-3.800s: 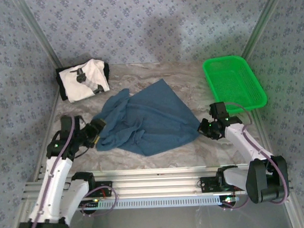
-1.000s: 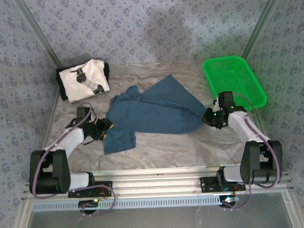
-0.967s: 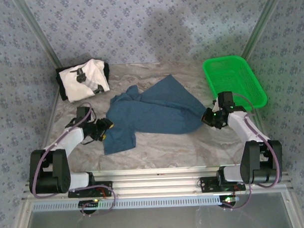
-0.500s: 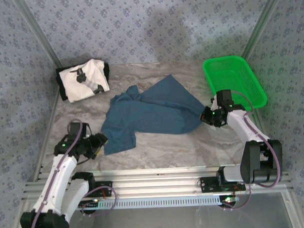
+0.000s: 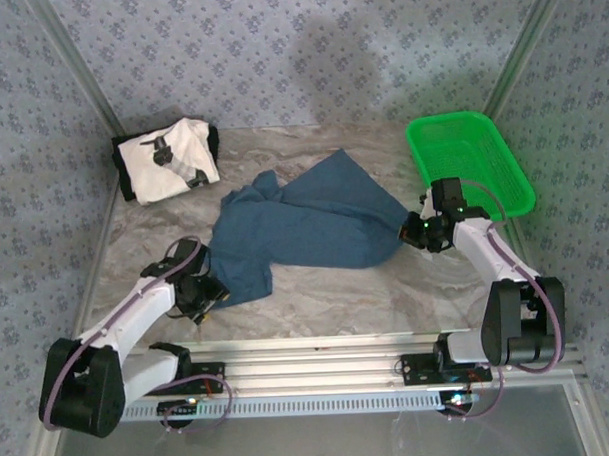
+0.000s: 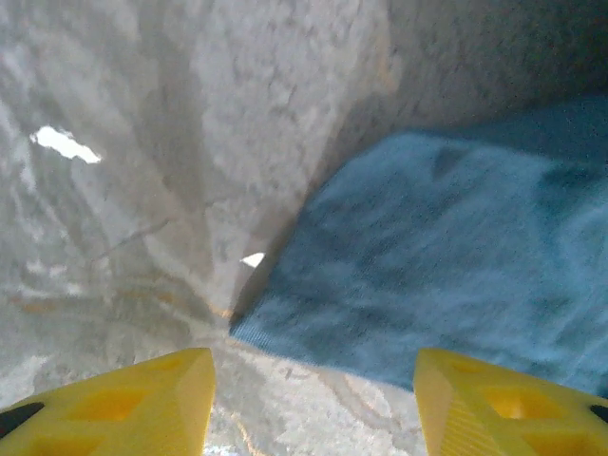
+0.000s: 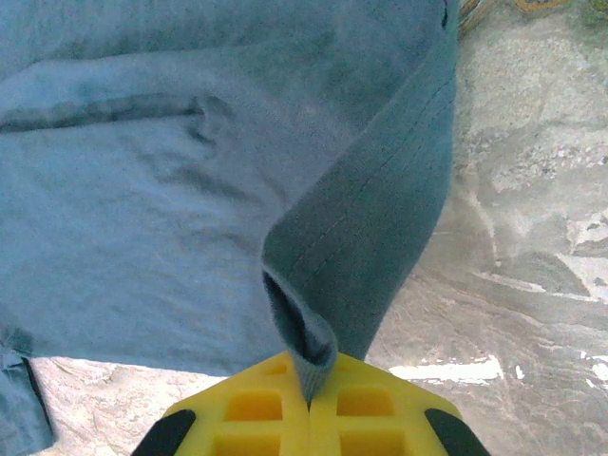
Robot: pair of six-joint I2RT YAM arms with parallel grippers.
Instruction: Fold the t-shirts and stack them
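**Right side pinned, left jaws squaring up to the loose corner**

The teal-blue t-shirt (image 5: 315,228) sprawls across the middle of the marble table (image 5: 327,297), rumpled and nowhere near flat. By my read the job right now is spreading it out before any fold. The right gripper (image 7: 309,401) is clamped hard on a pinched-up ridge of hem at the shirt's right edge, with cloth squeezed between its yellow fingers. The left gripper (image 6: 313,380) hangs spread wide and holds nothing. The shirt's near-left corner lies on the table just ahead of it, slightly left of centre.

To do this cleanly, the left should slide in low and centre on that corner. It needs a bite deep enough not to slip. Then both arms should draw apart evenly, lifting only enough to let the bunching fall out. A lopsided pull would likely just drag the whole shirt sideways.

The fabric looks like a soft, limp knit, with a neat stitched line along the hem. It is bunched into folds at its upper left, comes to a peak at the far side, and drops a flap toward the near left.

The white printed t-shirt (image 5: 167,158) sits folded in the far-left corner, well apart from the blue one. The green basket (image 5: 469,167) stands at the far right, just beyond the right gripper.
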